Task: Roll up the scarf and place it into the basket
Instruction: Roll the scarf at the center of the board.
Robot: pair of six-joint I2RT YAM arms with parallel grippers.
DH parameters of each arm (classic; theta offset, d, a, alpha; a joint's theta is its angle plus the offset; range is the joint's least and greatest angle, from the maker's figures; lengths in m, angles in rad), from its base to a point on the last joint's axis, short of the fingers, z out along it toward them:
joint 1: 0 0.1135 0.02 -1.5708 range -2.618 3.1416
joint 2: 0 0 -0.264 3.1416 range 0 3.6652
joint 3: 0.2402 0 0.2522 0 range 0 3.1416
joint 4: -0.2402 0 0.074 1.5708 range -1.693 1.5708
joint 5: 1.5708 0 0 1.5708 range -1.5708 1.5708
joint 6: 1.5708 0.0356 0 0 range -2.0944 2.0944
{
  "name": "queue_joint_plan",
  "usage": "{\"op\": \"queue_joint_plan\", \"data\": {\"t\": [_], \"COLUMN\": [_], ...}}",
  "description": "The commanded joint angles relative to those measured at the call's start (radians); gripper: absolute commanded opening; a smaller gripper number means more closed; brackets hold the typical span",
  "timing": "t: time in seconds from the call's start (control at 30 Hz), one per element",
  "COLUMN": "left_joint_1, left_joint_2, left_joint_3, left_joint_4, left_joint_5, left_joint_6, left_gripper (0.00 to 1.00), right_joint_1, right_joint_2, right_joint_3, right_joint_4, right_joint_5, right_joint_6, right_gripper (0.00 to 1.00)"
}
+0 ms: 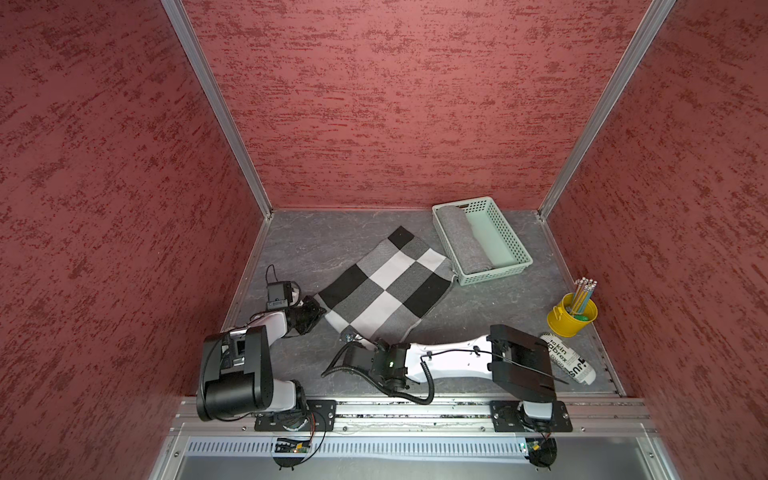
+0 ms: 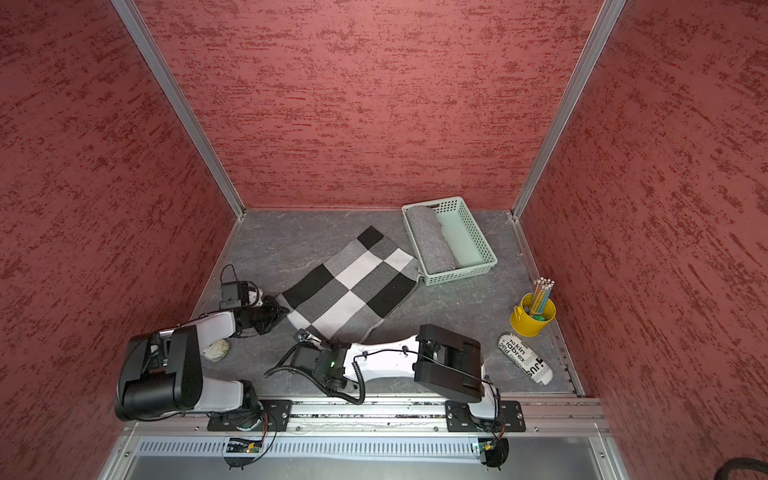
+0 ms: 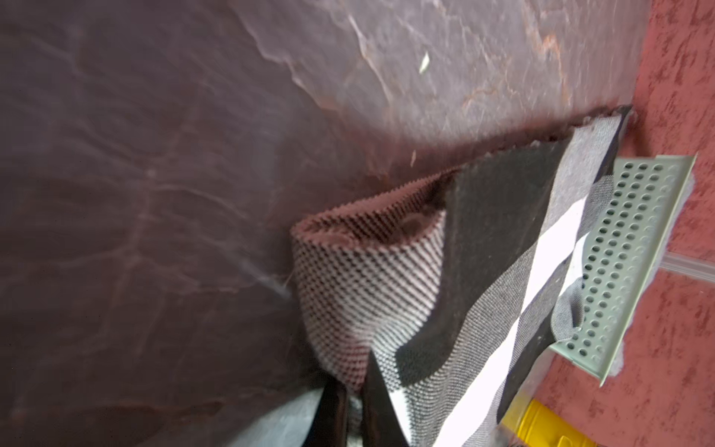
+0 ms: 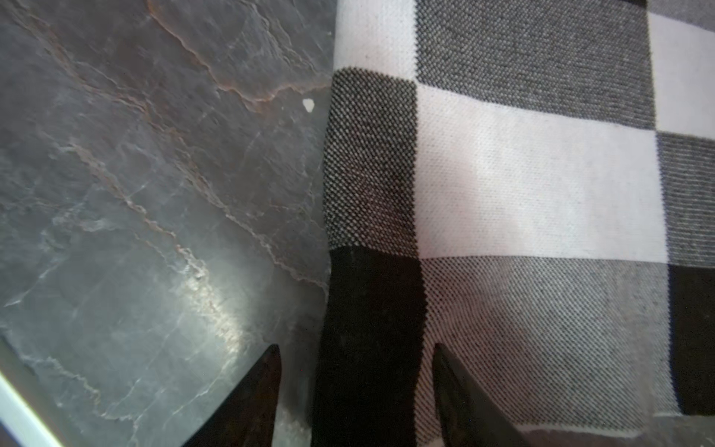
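Our left claw (image 3: 353, 387) is clamped on the near corner of the checkered scarf (image 1: 386, 286); our right claw (image 4: 356, 348) stands apart, astride the other corner. We should close it before rolling evenly toward the basket (image 1: 490, 277) beyond the scarf.

In both top views I get bright, even light from overhead. The table (image 1: 490, 316) carries only soft shadows, the deepest under the right arm (image 1: 449, 359) at 6 o'clock. The wide lens splays the posts (image 1: 216, 108) outward toward 11 and 1 o'clock. My left wrist view is dim with a red cast; the table smears into blur, while the scarf (image 3: 387, 278) weave close to the lens reads fairly clear. The right wrist view is sharp, with a pale glare patch on the table.
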Motion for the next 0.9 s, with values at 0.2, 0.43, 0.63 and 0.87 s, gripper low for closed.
{"op": "queue_joint_plan", "data": {"t": [0.2, 0.43, 0.63, 0.87], "left_joint_1": [0.008, -0.016, -0.135, -0.235], "left_joint_2": [-0.088, -0.227, -0.126, 0.155], "left_joint_3": [0.037, 0.167, 0.338, 0.556], "left_joint_4": [-0.118, -0.376, -0.475, -0.492], "left_joint_5": [-0.078, -0.277, -0.411, -0.426], "left_joint_6": [0.038, 0.107, 0.130, 0.148], "left_gripper": [0.00, 0.00, 0.00, 0.00], "right_joint_1": [-0.034, -0.043, -0.122, -0.237], "right_joint_2": [0.061, -0.044, -0.095, -0.138], "right_joint_3": [-0.010, -0.045, -0.090, -0.151], "right_joint_4": [0.041, 0.088, 0.129, 0.170], "right_joint_5": [-0.062, -0.268, -0.439, -0.591], "right_joint_6": [-0.006, 0.006, 0.057, 0.103], "right_gripper": [0.31, 0.06, 0.04, 0.05]}}
